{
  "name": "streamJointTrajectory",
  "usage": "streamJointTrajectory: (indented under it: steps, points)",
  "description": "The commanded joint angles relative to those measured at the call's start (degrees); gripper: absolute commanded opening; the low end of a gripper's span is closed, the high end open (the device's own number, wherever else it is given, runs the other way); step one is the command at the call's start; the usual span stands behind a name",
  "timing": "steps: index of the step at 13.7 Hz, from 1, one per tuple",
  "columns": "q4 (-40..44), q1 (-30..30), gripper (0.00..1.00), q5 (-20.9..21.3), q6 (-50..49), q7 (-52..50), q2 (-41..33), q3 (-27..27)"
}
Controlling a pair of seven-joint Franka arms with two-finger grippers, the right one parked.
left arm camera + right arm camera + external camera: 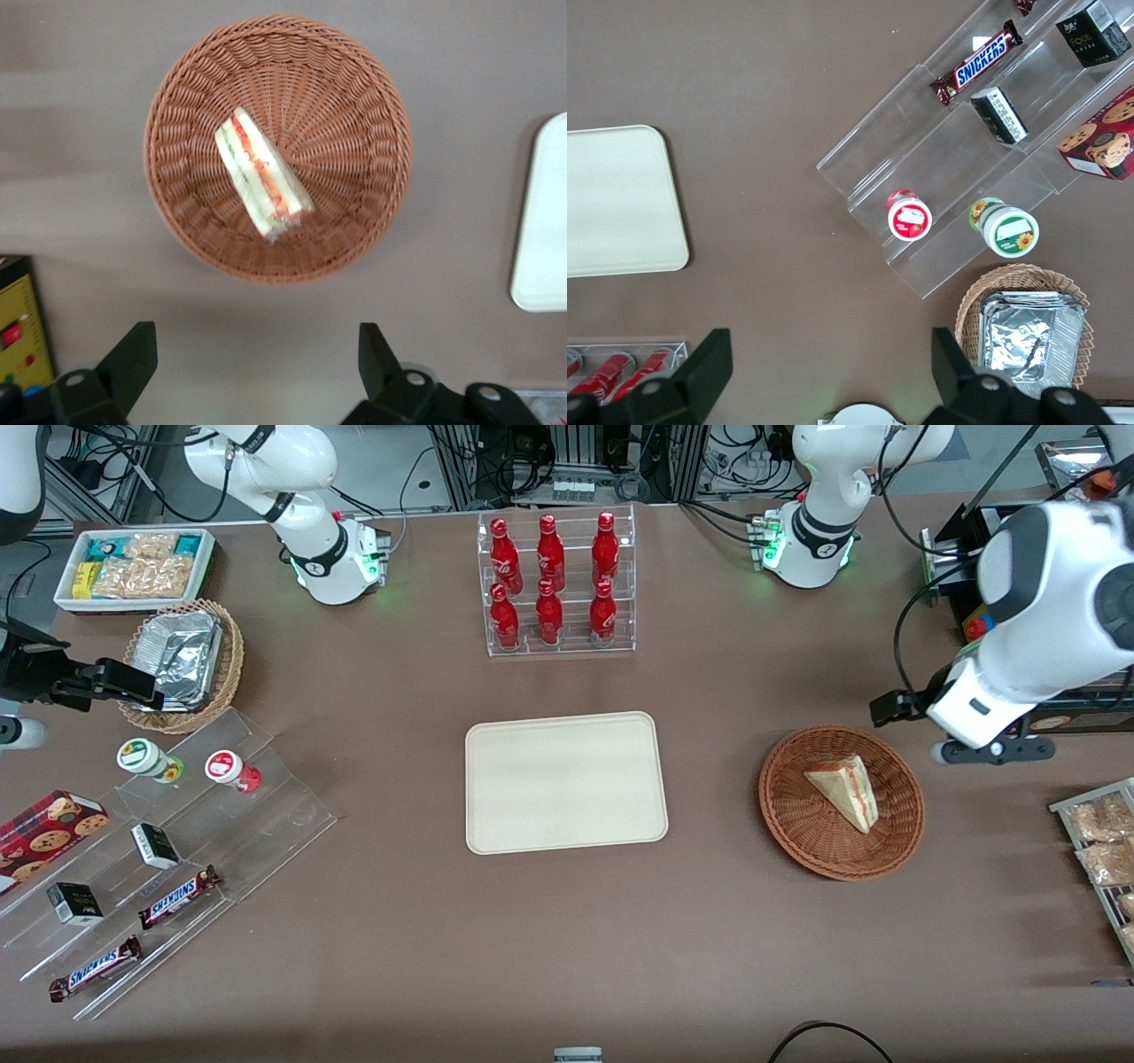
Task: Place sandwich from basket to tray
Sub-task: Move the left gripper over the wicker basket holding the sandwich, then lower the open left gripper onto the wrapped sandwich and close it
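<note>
Tray: I see it bare, mid-bench.
Basket: toward my working arm's end.
Gripper: fingers apart, hovering beside the basket.
Sandwich: in basket; I judge descent and grasp come next.

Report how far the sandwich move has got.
Done: nothing placed yet; the tray holds nothing. In hand: the gripper hangs open above the table beside the basket, holding nothing. Left: the sandwich lies in the basket, so reaching, grasping, carrying and setting down all remain.
</note>
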Motion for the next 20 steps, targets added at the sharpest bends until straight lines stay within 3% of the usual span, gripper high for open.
streamJointTrajectory:
  steps: [1,7,12,20]
  points:
    - [-7.3,-0.4,1.00,-0.1,8.6,0.0,-1.2,0.7]
    - [-13.5,0.2,1.00,-0.6,21.0,-3.5,3.2,0.8]
    - [-13.3,-0.3,1.00,-0.6,27.4,-29.1,8.3,0.6]
    - [-13.5,0.0,1.00,-0.7,32.3,-31.6,13.4,0.6]
